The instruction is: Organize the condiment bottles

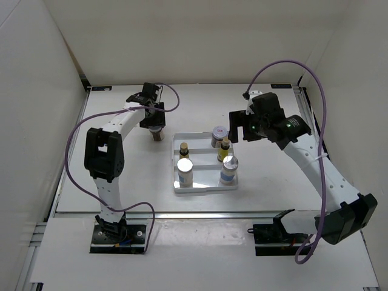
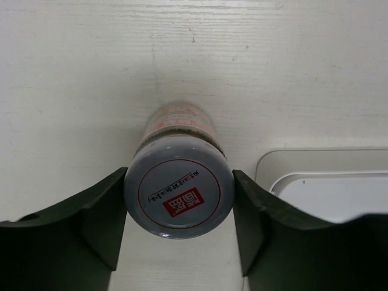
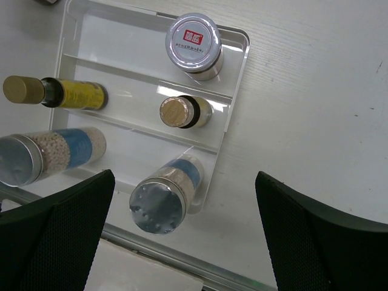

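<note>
Top external: the left gripper [image 1: 154, 121] stands over a squat jar [image 1: 156, 134] just left of the white tray [image 1: 203, 189]. Left wrist: its jaws pinch the jar's red-marked lid, likely the last pickup; next, lift it into the tray's free far-left spot. Right wrist: the right gripper [image 3: 185, 182] hangs spread and empty above five trayed bottles [image 3: 79, 94].

Built of white links and black joint housings, left arm [image 1: 118, 124] and right arm [image 1: 318, 167] alike. Trailing purple cables [image 1: 285, 62] from wrists to black base plates [image 1: 118, 233]. Lit by small green lights [image 1: 285, 125] on the right wrist. Tipped with dark green, wedge-shaped left fingers [image 2: 91, 224]; black, mesh-textured right fingers [image 3: 54, 236].
</note>
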Robot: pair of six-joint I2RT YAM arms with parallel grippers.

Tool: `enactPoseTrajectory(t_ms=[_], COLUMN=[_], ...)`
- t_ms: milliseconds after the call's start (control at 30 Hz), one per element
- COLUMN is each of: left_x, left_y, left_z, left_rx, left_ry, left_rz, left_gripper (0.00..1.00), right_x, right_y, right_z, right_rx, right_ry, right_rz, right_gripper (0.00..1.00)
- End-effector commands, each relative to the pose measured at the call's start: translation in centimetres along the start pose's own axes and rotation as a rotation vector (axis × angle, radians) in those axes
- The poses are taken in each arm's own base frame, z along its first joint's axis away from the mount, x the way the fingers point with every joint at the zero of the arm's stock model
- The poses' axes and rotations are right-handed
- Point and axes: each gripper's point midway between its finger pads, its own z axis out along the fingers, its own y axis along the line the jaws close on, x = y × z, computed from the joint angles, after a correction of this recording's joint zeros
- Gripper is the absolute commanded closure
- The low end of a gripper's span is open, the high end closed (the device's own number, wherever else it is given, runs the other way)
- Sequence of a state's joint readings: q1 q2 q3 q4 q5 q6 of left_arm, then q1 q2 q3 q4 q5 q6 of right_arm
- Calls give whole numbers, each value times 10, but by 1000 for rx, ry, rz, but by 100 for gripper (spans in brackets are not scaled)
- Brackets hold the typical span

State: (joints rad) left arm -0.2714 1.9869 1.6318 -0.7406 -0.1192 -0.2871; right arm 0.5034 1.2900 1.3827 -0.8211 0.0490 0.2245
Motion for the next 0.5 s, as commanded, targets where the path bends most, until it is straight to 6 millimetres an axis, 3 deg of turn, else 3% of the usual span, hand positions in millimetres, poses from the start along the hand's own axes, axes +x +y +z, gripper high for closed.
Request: enactPoseTrajectory(t_ms=[0, 100, 200, 300, 467], left_x=[-15, -24, -42, -64, -66], left_y=[-5, -6, -8, -25, -66], left_z=[-6, -20, -49, -103, -155], left_rx=[29, 40, 62, 122, 220], left_ry=[-34, -69, -144, -248, -326], left_rz=[3, -12, -21, -17, 46], left_gripper=[40, 55, 59, 61, 65], right_x=[2, 2, 4, 5, 8], right_y=[-1, -3, -3, -3, -4], right_z=[-13, -20, -21, -24, -25], right_rx=[-7, 0, -1, -1, 0], right_ry=[-19, -31, -33, -33, -31], right_rz=[-7, -7, -7, -7, -7], right_gripper=[0, 0, 0, 0, 0])
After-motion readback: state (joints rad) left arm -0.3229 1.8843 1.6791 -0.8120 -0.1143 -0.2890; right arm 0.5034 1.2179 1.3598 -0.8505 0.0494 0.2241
